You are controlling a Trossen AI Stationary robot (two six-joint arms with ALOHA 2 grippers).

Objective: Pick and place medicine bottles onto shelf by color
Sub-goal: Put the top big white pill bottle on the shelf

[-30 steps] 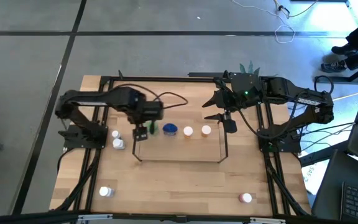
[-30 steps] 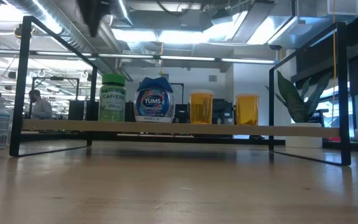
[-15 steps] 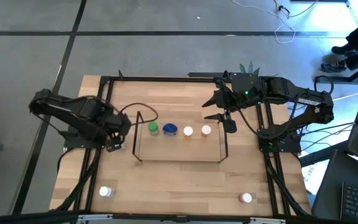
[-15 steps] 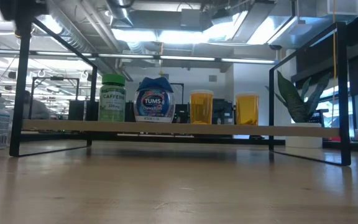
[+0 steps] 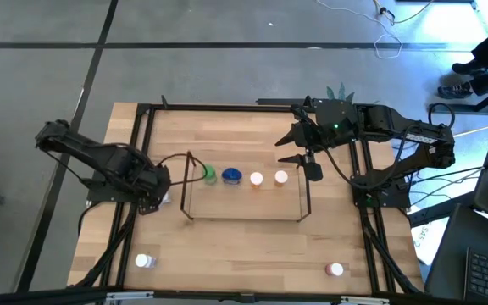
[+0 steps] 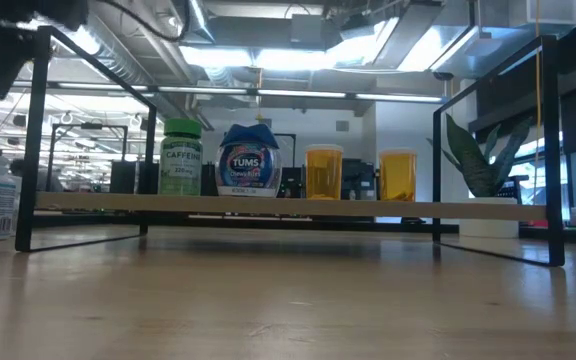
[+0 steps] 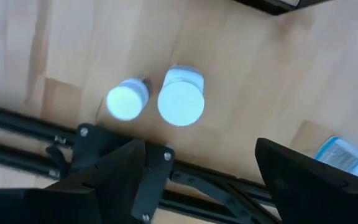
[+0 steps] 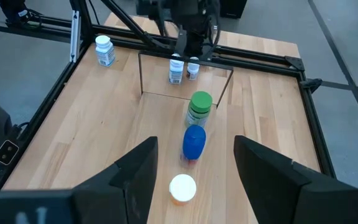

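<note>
Four bottles stand upright, caps up, in a row along the shelf (image 5: 244, 216): green-capped bottle (image 6: 181, 157), blue bottle (image 6: 246, 160), two orange ones. Left end effector (image 7: 194, 168) hangs spread above two white-capped bottles (image 7: 180, 103) standing on the bench (image 5: 244, 246). Right end effector (image 8: 194, 163) waits spread beyond the shelf's right end.

We are counting eight medicine bottles in all: four on the shelf (image 5: 244, 219) — one green-capped (image 5: 208, 174), one blue-capped (image 5: 232, 176), two white-capped orange (image 5: 256, 179) (image 5: 280, 178) — two white ones (image 7: 180, 103) (image 7: 127, 102) near the table's left edge, and two more (image 5: 144, 261) (image 5: 335, 269) toward its front corners.
</note>
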